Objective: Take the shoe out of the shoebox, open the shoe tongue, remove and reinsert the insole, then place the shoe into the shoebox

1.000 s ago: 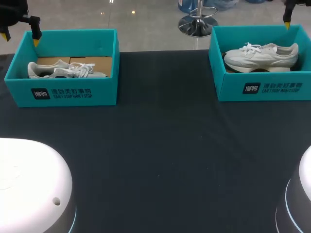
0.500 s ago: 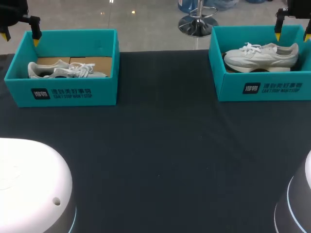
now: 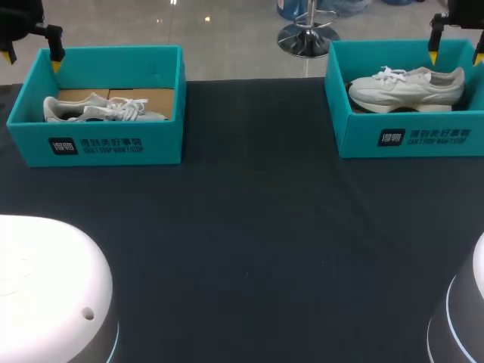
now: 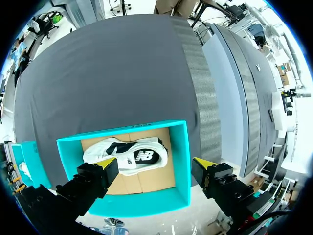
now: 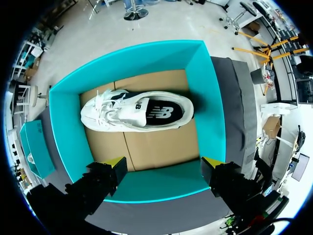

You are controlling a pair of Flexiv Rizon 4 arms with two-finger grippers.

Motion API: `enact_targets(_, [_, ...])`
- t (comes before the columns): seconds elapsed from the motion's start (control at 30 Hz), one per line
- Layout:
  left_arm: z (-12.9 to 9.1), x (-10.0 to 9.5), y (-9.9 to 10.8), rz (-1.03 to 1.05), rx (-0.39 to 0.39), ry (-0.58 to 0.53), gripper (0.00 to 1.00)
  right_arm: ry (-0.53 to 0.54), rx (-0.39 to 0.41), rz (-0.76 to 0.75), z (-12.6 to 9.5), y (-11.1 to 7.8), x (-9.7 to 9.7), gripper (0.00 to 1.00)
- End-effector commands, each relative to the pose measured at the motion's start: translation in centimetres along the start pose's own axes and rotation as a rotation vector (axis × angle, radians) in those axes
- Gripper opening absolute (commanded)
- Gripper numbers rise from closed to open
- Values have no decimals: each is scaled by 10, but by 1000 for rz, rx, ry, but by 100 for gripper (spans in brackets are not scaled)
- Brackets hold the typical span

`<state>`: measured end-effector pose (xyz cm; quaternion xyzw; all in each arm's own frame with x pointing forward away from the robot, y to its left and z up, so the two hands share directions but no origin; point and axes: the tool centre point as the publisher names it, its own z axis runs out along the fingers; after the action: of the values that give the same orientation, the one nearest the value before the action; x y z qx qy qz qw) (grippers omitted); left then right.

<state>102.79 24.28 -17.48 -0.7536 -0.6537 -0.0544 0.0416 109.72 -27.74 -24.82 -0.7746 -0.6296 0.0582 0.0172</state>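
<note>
Now the right gripper (image 3: 455,54) hangs over the far end of the right shoebox (image 3: 408,136), with both yellow tips in the head view. A second ago only one tip showed at the view's top edge, so the gripper has come down; since half a second ago it has not shifted. Its fingers are spread wide and hold nothing. In the right wrist view the right gripper (image 5: 164,164) sits above one long wall of the right shoebox (image 5: 210,98), and the white right shoe (image 5: 137,112) lies ahead of it on the cardboard floor, apart from both fingers. In the head view the right shoe (image 3: 408,87) lies lengthwise in its box, toe toward the middle of the table (image 3: 249,242).

The left gripper (image 3: 32,54) is where it was in both earlier frames, above the far outer corner of the left shoebox (image 3: 98,144), fingers spread and empty. In the left wrist view the left gripper (image 4: 155,165) straddles an end wall of the left shoebox (image 4: 181,161), one finger over the inside, the other outside. The left shoe (image 4: 129,155) lies inside the box, untouched. Neither the left shoe (image 3: 98,110) nor either box has moved.
</note>
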Motion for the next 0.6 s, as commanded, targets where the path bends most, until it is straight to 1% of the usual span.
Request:
enact_targets(0.03, [0, 0, -1, 1, -3, 1, 100, 36, 4, -6, 12, 15, -4, 100])
enact_targets(0.3, [0, 0, -1, 1, -3, 1, 100, 58, -36, 2, 38, 37, -5, 100])
enact_targets(0.6, [0, 0, -1, 1, -3, 1, 100, 36, -77, -5, 45, 53, -13, 100])
